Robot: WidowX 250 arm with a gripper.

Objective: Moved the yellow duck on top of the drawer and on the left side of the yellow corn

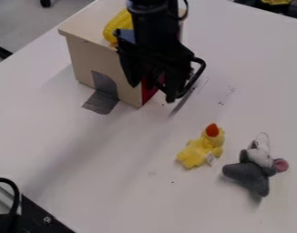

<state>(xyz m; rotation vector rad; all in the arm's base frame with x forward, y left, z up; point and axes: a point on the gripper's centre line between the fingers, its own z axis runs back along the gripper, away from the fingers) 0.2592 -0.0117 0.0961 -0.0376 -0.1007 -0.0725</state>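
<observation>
In the camera view, seeing the gripper (153, 93) hanging down on the black arm (152, 27) from the top edge, just short of twelve o'clock to the middle of the view. Noticing the gripper's fingers standing well parted, holding nothing between them, and pointing down in front of the red face (150, 92) of the drawer (86, 62).

Finding the yellow duck (199, 152) lying on the bench (114, 182), between four and five o'clock from the middle, well apart from both drawer and gripper. Seeing its orange beak (212, 130) sitting at the one o'clock end of its body, and a small white tag (210, 159) lying against its side at about four o'clock. Spotting the grey plush toy (249, 175) lying near the duck, on its four o'clock side, not touching it, with a pink ear (280, 164) facing toward three o'clock.

Seeing the drawer standing upright on the bench at eleven o'clock, showing a beige side with a grey arch (104, 85) low down, and a grey patch (101, 103) lying on the bench at the foot of that arch. Finding the yellow corn (119, 26) lying on top of the drawer, between eleven and twelve o'clock, partly hiding behind the arm.

Noting dark marks (221, 103) dotting the bench between two and three o'clock, a black cable (16, 191) curving in at the edge near eight, and grey floor (23, 22) showing between ten and eleven.
</observation>
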